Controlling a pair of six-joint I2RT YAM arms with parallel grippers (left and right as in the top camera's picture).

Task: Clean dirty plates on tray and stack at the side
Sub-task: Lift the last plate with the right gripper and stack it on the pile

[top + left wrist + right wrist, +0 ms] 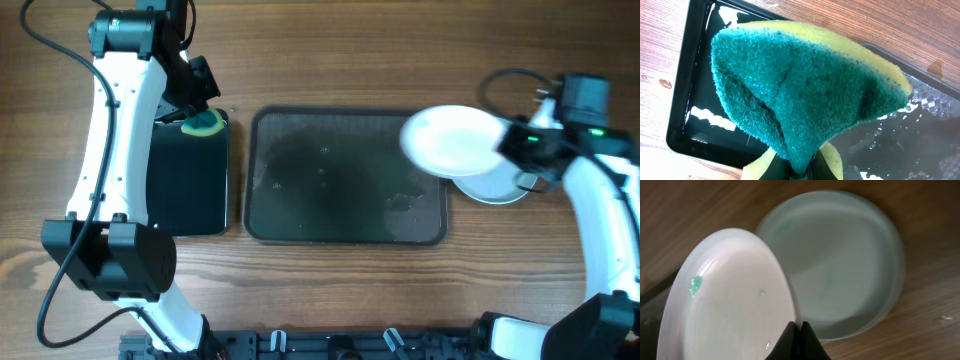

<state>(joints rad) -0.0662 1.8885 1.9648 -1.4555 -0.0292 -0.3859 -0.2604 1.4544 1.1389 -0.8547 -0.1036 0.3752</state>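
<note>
Left pincer (796, 170) clamps sponge (800, 85) over black tray (190, 190), 10 o'clock. Right pincer (799, 339) grips smeared plate (730, 295) by rim, at 3 o'clock edge of tray (320, 180), above second plate (840, 265) on surface (330, 290).

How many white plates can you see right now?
2. The held plate, in the right gripper, hangs over the tray's right edge; the second plate lies on the table right of the tray, partly overlapped. A third could be stacked underneath, unseen.
</note>
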